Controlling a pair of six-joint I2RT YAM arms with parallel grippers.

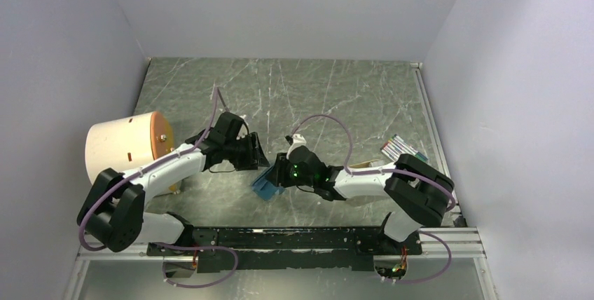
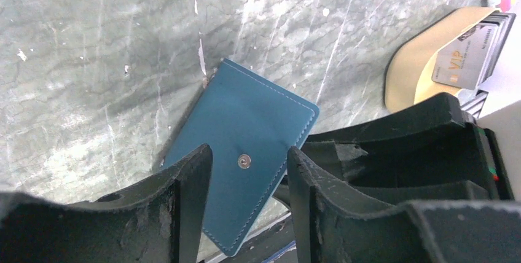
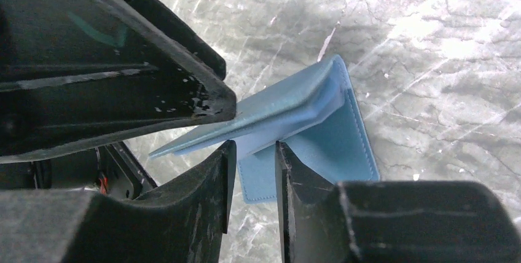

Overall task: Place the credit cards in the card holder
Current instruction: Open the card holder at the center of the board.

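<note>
- The card holder [image 2: 246,134] is lying on the desk [image 2: 92,60], near the middle of the top view and between the two arms.
- The left fingers [image 2: 190,201] are standing apart, one at each long side of the blue card holder. Its lower corner is showing between them, but I cannot tell if they are squeezing it.
- In the right wrist view, the card holder is sitting partly open, with one flap tilting up. The far end of that flap is hiding under the black left arm at the upper left.
- The right fingers [image 3: 224,195] are sitting close together with a thin gap. A bit of blue is showing in the gap, but I cannot tell if they are pinching it.
- The credit cards [image 2: 467,57] are leaning in a tan tray [image 2: 405,72] at the upper right of the left wrist view. The frame edge and the right arm are cutting them off, so I cannot count them.
- In the top view, the right arm is covering most of the tray.
</note>
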